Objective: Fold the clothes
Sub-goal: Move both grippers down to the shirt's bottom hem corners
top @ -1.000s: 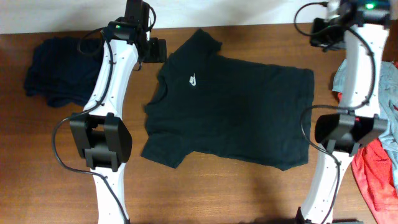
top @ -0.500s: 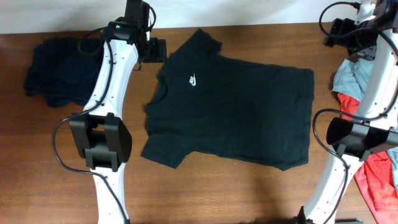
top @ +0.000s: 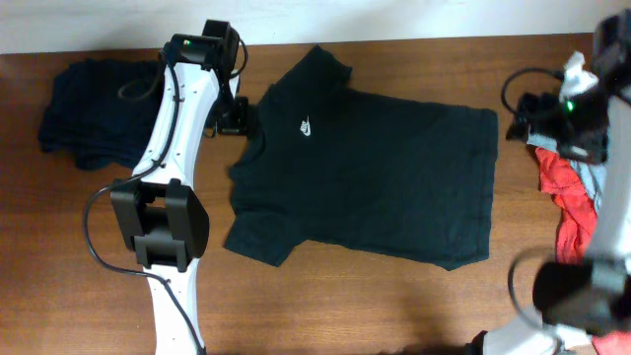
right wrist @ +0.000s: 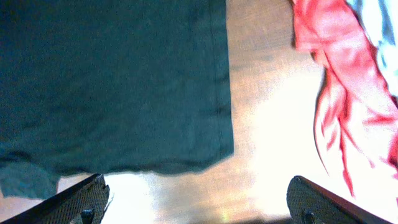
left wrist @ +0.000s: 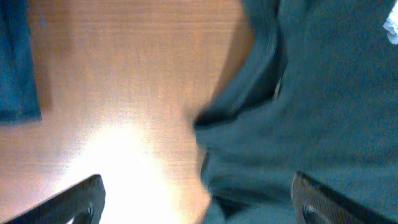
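The clothes' black T-shirt (top: 375, 177) lies spread flat on the table, its white logo (top: 308, 126) up. My left gripper (top: 237, 116) hovers open at the collar and near sleeve. In the left wrist view the left gripper (left wrist: 199, 208) spans the T-shirt's edge (left wrist: 311, 124), with nothing held. My right gripper (top: 523, 110) is blurred beside the shirt's far right corner. In the right wrist view the right gripper (right wrist: 199, 208) stands open over bare wood, just off the T-shirt's hem corner (right wrist: 112, 81).
A dark navy garment (top: 94, 113) lies crumpled at the back left, also in the left wrist view (left wrist: 15, 62). A red garment (top: 567, 187) (right wrist: 336, 74) and a grey-blue one (top: 595, 182) (right wrist: 379, 25) are piled at the right edge.
The right arm has swung from the back right corner to the shirt's right edge, and its jaws have opened. The left gripper has shifted toward the front of the table.
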`<state>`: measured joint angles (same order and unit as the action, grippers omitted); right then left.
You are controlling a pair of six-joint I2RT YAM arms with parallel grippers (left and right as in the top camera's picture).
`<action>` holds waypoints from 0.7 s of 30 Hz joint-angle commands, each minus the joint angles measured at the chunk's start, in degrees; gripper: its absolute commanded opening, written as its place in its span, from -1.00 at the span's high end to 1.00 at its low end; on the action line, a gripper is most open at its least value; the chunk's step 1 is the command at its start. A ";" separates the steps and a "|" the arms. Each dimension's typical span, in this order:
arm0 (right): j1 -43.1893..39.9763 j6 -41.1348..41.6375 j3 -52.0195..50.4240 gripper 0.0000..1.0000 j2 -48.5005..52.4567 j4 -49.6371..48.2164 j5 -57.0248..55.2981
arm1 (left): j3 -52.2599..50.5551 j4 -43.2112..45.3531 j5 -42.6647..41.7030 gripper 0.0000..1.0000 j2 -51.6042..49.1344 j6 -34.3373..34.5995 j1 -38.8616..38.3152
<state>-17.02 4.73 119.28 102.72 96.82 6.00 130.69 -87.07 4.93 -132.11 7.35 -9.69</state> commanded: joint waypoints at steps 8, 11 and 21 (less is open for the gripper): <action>0.61 1.99 -18.29 -0.94 -14.49 -5.16 2.84 | 0.02 -8.50 -0.76 -0.98 16.46 6.19 -4.68; 0.61 1.97 -26.97 -0.94 -16.68 -8.72 4.96 | -2.60 -9.64 -0.92 -0.98 21.68 6.36 -8.46; 0.61 1.95 -54.12 -0.94 -18.93 -22.05 10.29 | -25.57 -0.83 -0.59 -0.98 34.10 13.03 -12.85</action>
<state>-16.80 6.11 69.47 85.43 76.40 12.93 111.15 -89.78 4.08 -99.18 16.86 -23.75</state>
